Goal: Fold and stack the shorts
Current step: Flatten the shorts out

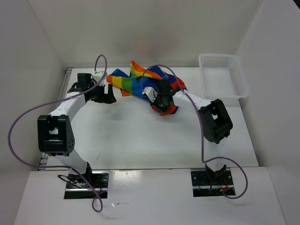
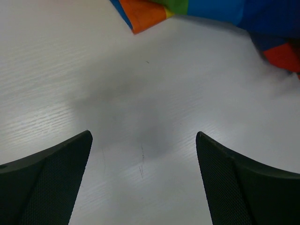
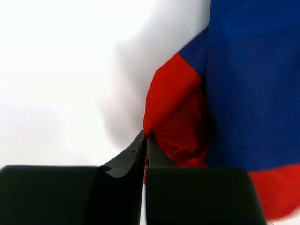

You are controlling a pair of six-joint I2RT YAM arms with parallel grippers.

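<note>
Top view, shorts [image 1: 140, 84]: lay crumpled in a rainbow-striped heap at the far middle of the tabletop [image 1: 140, 136].
Top view, left jaws: hung well above the bare tabletop just left of the shorts, apart from the cloth.
Top view, right jaws: were buried in the near right part of the heap, with a red-edged fold beneath them.
Top view, basket [image 1: 222, 75]: white mesh, stood at the far right corner, well apart from the shorts.
Left wrist view, left jaws: stood wide apart with only the tabletop [image 2: 70, 70] between them.
Left wrist view, shorts [image 2: 225, 11]: orange, green and blue folds ran along the top edge, beyond the fingertips.
Right wrist view, right jaws: were pressed to a thin slit, nipping the edge of a red fold.
Right wrist view, shorts [image 3: 253, 84]: blue and red cloth filled the right half, with white tabletop [image 3: 56, 70] on the left.
</note>
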